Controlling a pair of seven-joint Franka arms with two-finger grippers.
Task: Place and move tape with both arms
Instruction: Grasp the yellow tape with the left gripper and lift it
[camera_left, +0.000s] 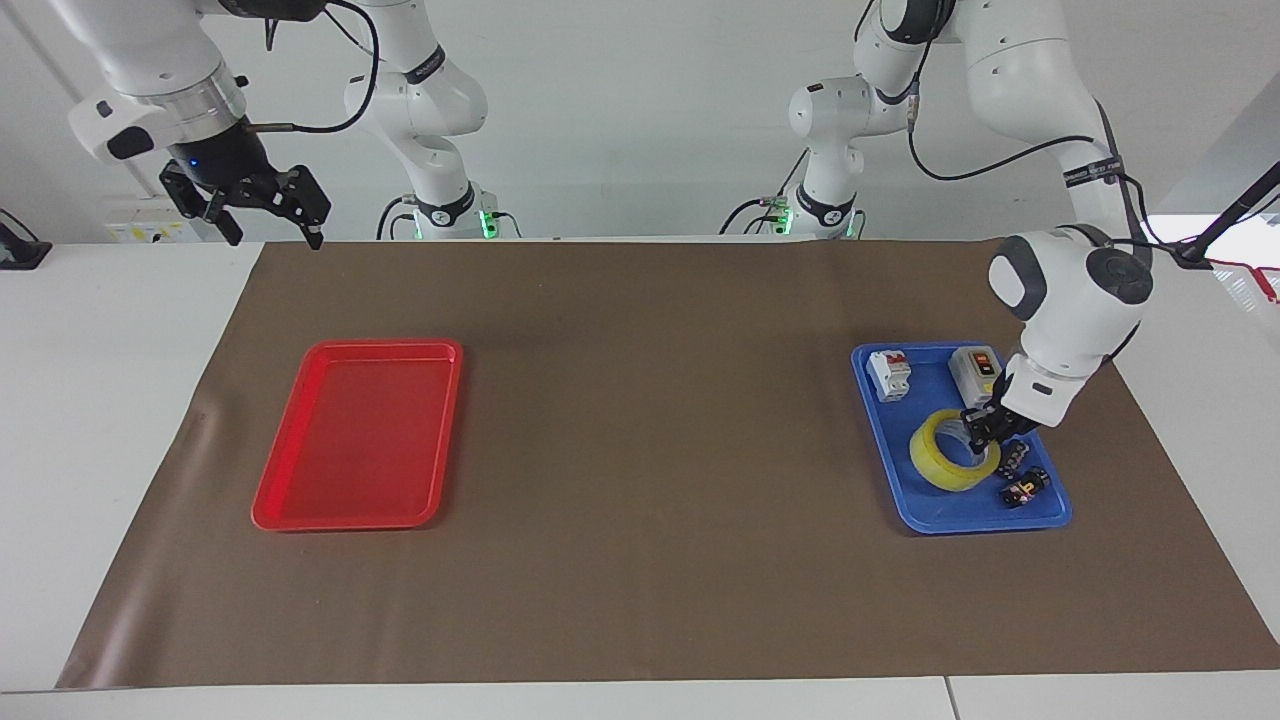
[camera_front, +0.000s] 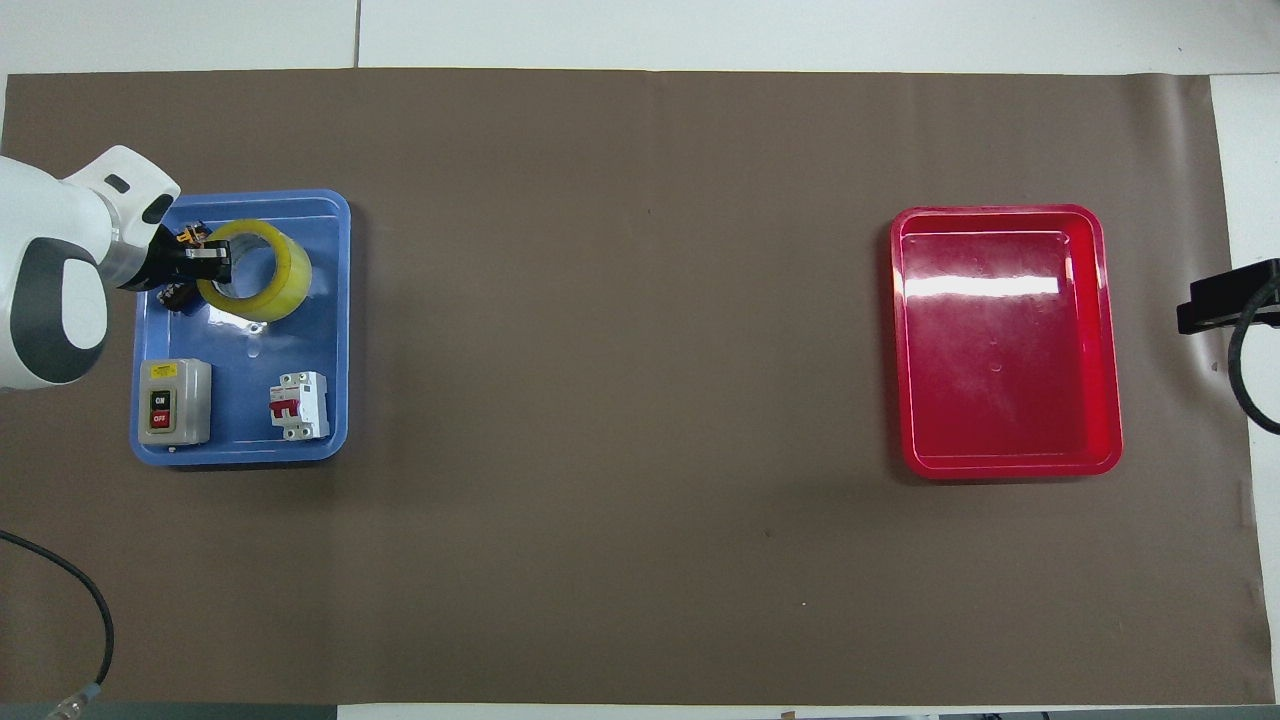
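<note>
One yellowish translucent tape roll (camera_left: 950, 462), seemingly lifted over the blue plastic tray (camera_left: 912, 512) near the desk's left-arm end, is clamped in the left gripper's (camera_left: 978, 428) jaws. The right gripper (camera_left: 262, 205), jaws apart, waits over the desk's robot-side corner; its fingers show in full only in the facing view. One red tray (camera_front: 1005, 340).

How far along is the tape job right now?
Early. Left gripper is shut on the tape's wall over the blue tray, the roll tilted as if lifting. Right gripper waits raised, open. Still left: moving the tape out; the red tray holds nothing.
</note>
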